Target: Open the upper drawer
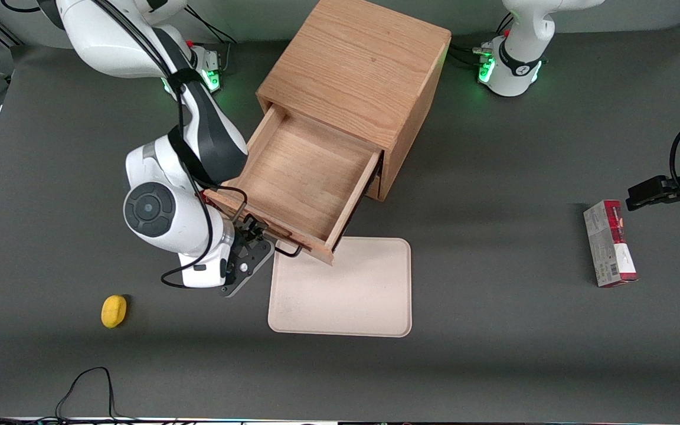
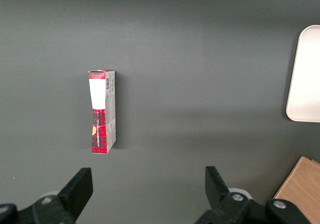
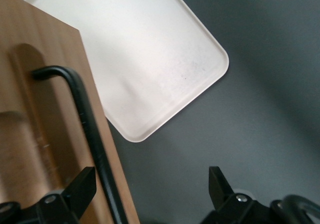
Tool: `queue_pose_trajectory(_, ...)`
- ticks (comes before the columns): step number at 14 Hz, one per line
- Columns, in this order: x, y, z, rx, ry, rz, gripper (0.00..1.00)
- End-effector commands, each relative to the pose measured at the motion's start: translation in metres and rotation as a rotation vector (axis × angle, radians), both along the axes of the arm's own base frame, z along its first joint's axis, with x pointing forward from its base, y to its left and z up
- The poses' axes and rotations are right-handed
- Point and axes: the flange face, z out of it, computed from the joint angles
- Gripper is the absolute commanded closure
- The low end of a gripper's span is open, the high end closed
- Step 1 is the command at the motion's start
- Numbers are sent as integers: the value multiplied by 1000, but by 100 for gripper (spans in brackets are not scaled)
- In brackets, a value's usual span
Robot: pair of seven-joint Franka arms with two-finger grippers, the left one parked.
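Note:
The upper drawer (image 1: 304, 171) of the light oak cabinet (image 1: 358, 65) stands pulled far out, and its shallow wooden box shows nothing inside. Its black wire handle (image 1: 288, 251) runs along the wooden front, on the side nearest the front camera. My gripper (image 1: 252, 237) is at the handle's end toward the working arm. In the right wrist view the gripper (image 3: 151, 181) is open. The handle bar (image 3: 85, 119) and the edge of the drawer front (image 3: 40, 109) pass between the jaws, close to one finger (image 3: 82, 181). The lower drawer is hidden under the open one.
A cream tray (image 1: 346, 289) lies on the grey table just in front of the open drawer, partly under its front; it also shows in the right wrist view (image 3: 145, 49). A small yellow object (image 1: 114, 311) lies nearer the front camera. A red box (image 1: 610, 243) lies toward the parked arm's end.

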Motion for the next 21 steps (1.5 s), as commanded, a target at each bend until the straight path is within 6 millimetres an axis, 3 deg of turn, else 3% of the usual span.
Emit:
queue_pose_trajectory(1, 2, -11, 43, -9, -20, 9, 0)
queue_pose_trajectory(4, -4, -26, 80, -9, -45, -13, 0)
queue_pose_trajectory(7, -11, -65, 133, -16, -96, -98, 0)
queue_pose_trajectory(10, -18, -112, 165, -41, -92, -231, 0)
queue_pose_trajectory(14, -31, -164, 185, -89, -37, -426, 0)
queue_pose_trajectory(18, -39, -218, 189, -84, -25, -540, 0)
queue_pose_trajectory(21, -60, -259, 188, -39, -19, -630, 0)
